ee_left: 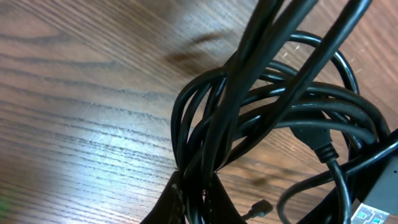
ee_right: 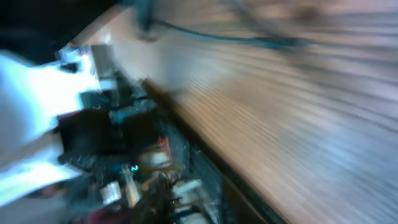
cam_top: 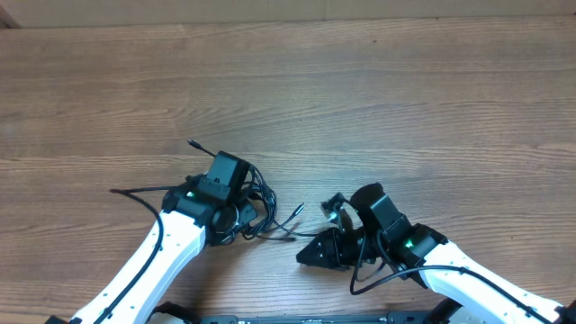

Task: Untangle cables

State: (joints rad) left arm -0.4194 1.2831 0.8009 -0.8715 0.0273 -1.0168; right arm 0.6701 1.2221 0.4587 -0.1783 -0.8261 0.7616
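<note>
The left pincer [cam_top: 230,191] sat at the knot of cables [ee_left: 261,118], its grip hidden. The right pincer [cam_top: 315,252] was unclear too. Pulling one loop out slowly looked best

Table [cam_top: 360,81]: wood-look top, brown, fine straight grain. Mostly matt from overhead. In the left wrist view a pale sheen sits on it at lower left, so the finish is lightly satin and smooth.

Cables [ee_left: 242,74]: black jacket, rubber or plastic, smooth and semi-glossy, with thin highlights along the curves.

Left arm [cam_top: 153,261] and right arm [cam_top: 486,288]: white shells, smooth, plastic-looking, slightly glossy. The wrist housings at their ends are black and matt.

Right wrist view: motion-blurred, so the wood grain shows only as streaks.
</note>
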